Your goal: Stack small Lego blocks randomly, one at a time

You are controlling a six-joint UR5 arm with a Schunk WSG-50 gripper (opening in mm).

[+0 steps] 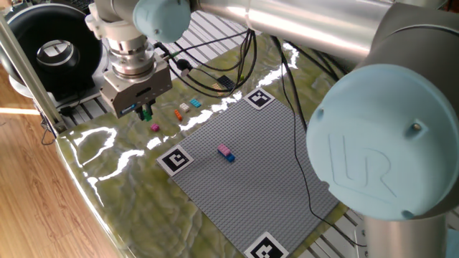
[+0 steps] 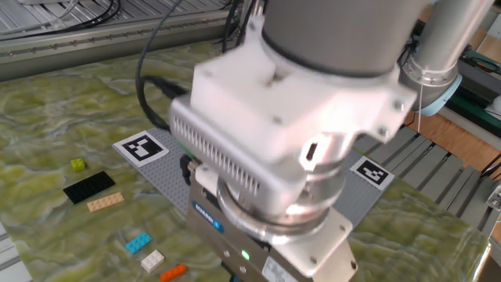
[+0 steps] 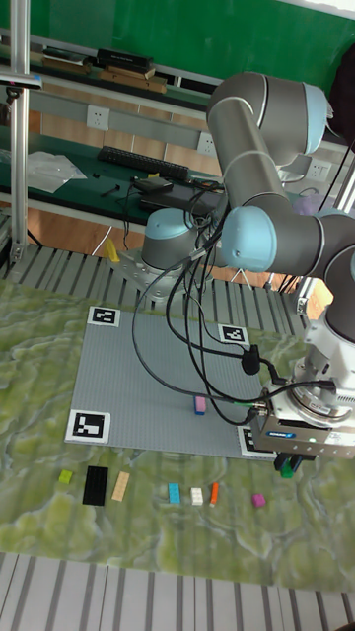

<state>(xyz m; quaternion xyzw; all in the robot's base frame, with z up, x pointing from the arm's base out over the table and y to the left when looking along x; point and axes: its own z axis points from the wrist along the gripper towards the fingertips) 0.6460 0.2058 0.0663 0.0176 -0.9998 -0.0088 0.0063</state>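
My gripper (image 1: 144,112) hangs above the green mat at the table's left end, shut on a small green Lego block (image 1: 148,113). The tall fixed view shows the same green block (image 3: 288,471) under the gripper (image 3: 287,463), off the baseplate's corner. A magenta block (image 1: 154,127) lies on the mat just beside and below it. A pink block sits stacked on a blue one (image 1: 226,152) on the grey baseplate (image 1: 244,179). Orange (image 3: 214,493), white (image 3: 197,495) and cyan (image 3: 174,493) blocks lie in a row on the mat. In the other fixed view the wrist hides the fingers.
A black flat plate (image 3: 96,485), a tan plate (image 3: 121,484) and a lime block (image 3: 65,476) lie left of the row. Marker tags (image 1: 176,159) sit at the baseplate corners. Black cables (image 3: 187,335) hang over the baseplate. The table's straight edge (image 1: 93,193) is near the gripper.
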